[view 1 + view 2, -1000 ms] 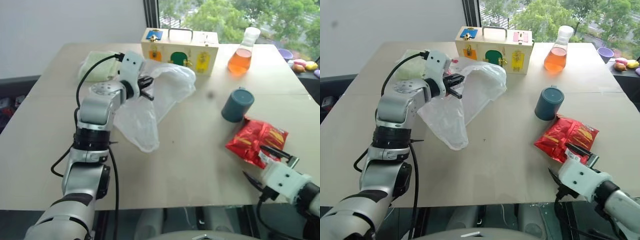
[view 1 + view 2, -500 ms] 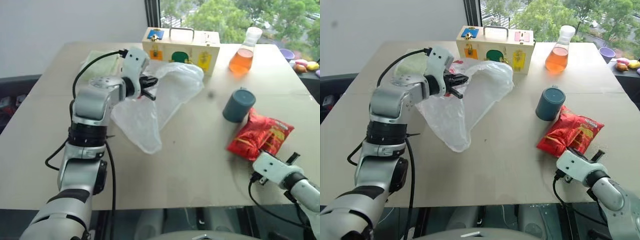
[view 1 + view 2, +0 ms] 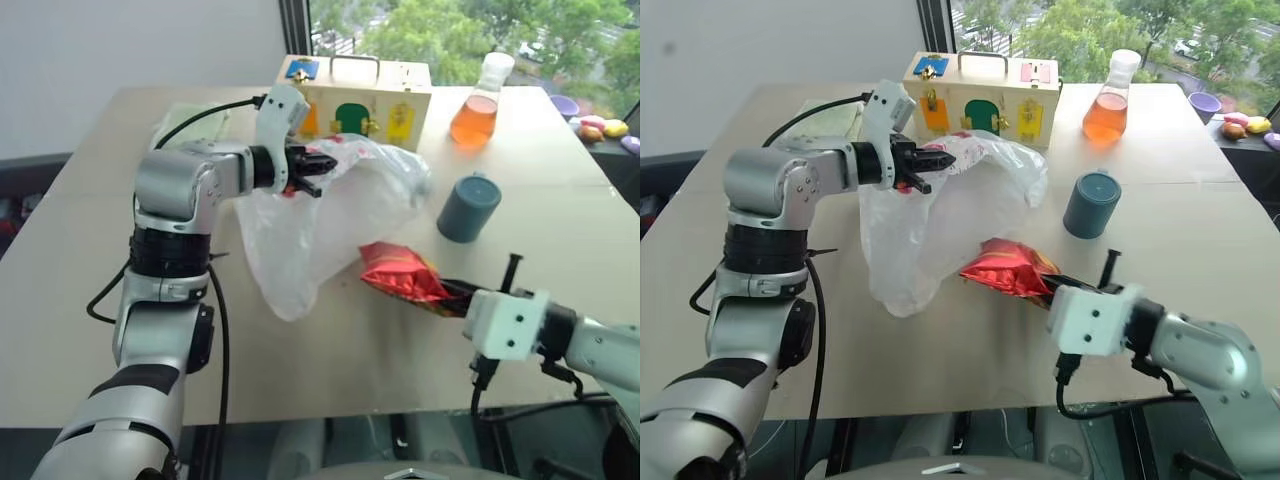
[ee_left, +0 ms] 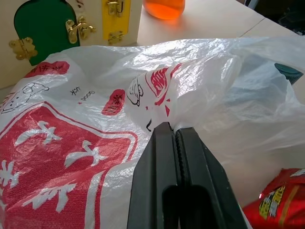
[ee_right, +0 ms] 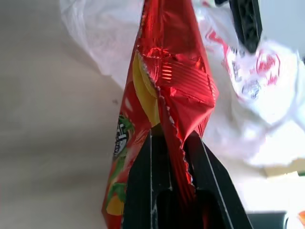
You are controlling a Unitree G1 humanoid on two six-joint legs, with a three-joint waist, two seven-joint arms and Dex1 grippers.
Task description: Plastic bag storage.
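Nearest the camera, the right pincer (image 3: 1058, 283) is clenched on the sealed edge of a red snack packet (image 3: 1008, 270), holding it clear of the desk (image 3: 70, 300) with its free end pointing toward the plastic bag (image 3: 320, 215). In the right wrist view the crimped seam of the packet (image 5: 164, 90) sits pinched between the two black fingers (image 5: 143, 191).

Beyond it, the left pincer (image 3: 322, 165) is clamped on a gathered fold at the top of the bag, lifting that edge above the desk. The bag hangs from the grip in a crinkled white sheet, its lower end resting on the desk just left of the packet. The left wrist view shows the film caught between the closed fingers (image 4: 155, 176), with red printed markings spread across the bag (image 4: 71, 157).

To the right, a dark teal cup (image 3: 468, 207) stands upside down on the desk, near the bag. Farther back, a wooden box (image 3: 352, 95) with coloured doors and a metal handle stands just behind the lifted bag. To its right stands a flask (image 3: 480, 105) of orange liquid.
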